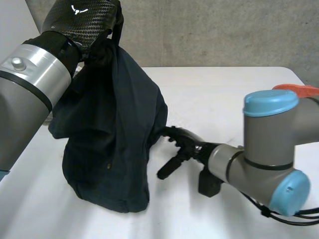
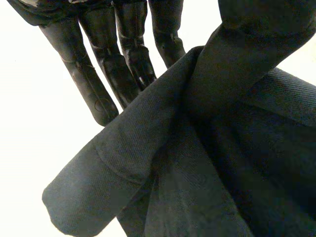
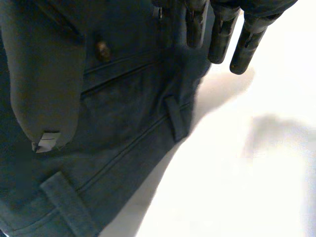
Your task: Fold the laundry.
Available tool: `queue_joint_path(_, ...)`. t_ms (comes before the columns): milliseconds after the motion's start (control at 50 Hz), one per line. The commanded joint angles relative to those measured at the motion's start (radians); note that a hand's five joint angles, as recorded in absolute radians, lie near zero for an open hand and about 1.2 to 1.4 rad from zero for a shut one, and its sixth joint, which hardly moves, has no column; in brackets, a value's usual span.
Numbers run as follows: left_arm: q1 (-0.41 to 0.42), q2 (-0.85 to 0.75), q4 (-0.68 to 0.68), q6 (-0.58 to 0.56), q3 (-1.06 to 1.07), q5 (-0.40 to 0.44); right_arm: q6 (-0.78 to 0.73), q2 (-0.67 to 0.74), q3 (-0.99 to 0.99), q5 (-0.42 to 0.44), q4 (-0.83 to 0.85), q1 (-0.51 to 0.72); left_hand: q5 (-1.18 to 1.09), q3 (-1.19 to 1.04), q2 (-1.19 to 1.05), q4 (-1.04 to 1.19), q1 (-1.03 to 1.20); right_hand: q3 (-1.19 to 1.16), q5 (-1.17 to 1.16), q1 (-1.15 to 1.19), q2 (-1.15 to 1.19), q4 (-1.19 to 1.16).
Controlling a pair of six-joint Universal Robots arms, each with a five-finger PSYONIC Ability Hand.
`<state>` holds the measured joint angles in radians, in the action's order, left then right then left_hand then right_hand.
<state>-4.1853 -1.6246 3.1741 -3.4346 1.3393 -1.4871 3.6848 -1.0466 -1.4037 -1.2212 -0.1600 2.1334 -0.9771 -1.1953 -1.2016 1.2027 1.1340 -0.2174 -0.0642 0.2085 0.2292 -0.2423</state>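
- Dark navy twill, the garment hung from my left hand. Its lower end slumped on the white table toward the near left corner.
- My left hand's fingers were straight, pinching the top of the cloth against the thumb. I judge I had hoisted it so it would hang out and show its shape before any fold.
- A button and a belt loop suggested trousers or shorts, waistband side toward my right hand.
- My right hand was loose-fingered and held nothing, its fingertips at the cloth's side edge, probably seeking a second hold.
- A small pale tag sat on my right thumb, and I could read nothing on it. I saw no brand anywhere on the cloth.
- An orange-red object lay at the table's far right edge.
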Motion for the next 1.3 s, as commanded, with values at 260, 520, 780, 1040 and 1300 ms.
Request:
queue_joint_path(260,0.001,-0.116,0.004,0.000,-0.054,-0.001,-0.017,-0.095,-0.121,-0.004,-0.047,0.000,-0.245,-0.201,-0.195,0.194,0.262,0.043,0.064,-0.034,-0.055,0.068)
queue_joint_path(520,0.017,-0.152,0.004,0.006,-0.069,-0.002,0.112,-0.044,-0.080,-0.006,-0.036,0.083,-0.245,-0.201,-0.195,0.194,0.262,0.043,0.064,-0.034,-0.055,0.068)
queue_joint_path(780,0.068,-0.141,0.003,0.011,-0.068,-0.004,0.150,0.106,0.083,-0.103,-0.003,0.143,-0.245,-0.201,-0.195,0.194,0.262,0.043,0.064,-0.034,-0.055,0.068)
queue_joint_path(1040,0.076,-0.139,0.003,0.012,-0.055,-0.004,0.251,0.171,0.193,-0.104,0.042,0.209,-0.245,-0.201,-0.195,0.194,0.262,0.043,0.064,-0.034,-0.055,0.068)
queue_joint_path(1300,0.073,-0.113,0.003,0.037,-0.065,-0.042,0.251,0.120,0.157,-0.136,0.100,0.163,-0.245,-0.201,-0.195,0.194,0.262,-1.179,-1.158,1.188,1.167,-1.154)
